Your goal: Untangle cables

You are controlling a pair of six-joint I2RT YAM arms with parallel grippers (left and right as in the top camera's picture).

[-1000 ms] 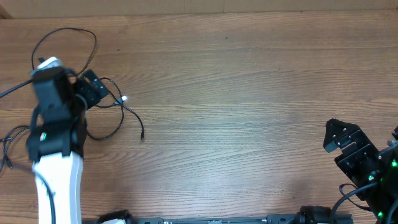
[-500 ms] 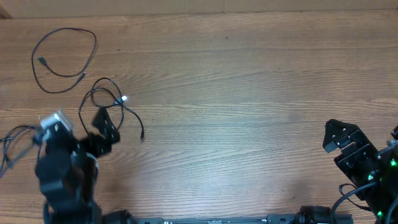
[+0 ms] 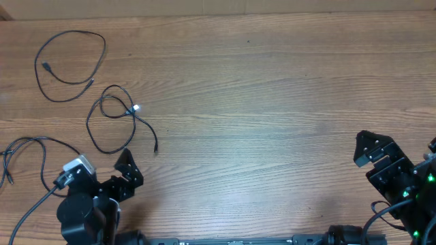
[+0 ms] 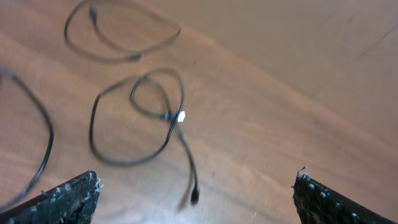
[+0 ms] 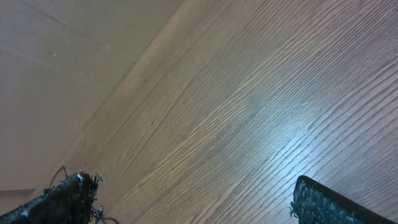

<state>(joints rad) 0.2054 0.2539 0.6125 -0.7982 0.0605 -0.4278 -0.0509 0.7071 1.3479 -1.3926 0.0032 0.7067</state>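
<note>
— wood-grain table, cords only at one end. where do the cables lie?
— all three are at the left end. the upper loop is near the far edge. the middle cable is below it and carries a pale tip. the third cable is at the left border, partly cut off by the frame. no cord touches another.
— tool state?
— the left gripper sits at the near edge, just below the middle cable, jaws spread wide with nothing between them. the right gripper is well apart at the far right, jaws also spread, nothing held.
— step in hand?
— judged: separation is done or nearly done. one fault remains: the middle cable crosses itself around the pale tip, forming a small inner loop.
— next move requirements?
— judged: if that crossing counts, lower the left gripper over the free plug end. pinch the thin cord flat against the wood, then draw it toward the table centre. pull slowly, because a light cord drags its whole loop and could slide onto its neighbours.
</note>
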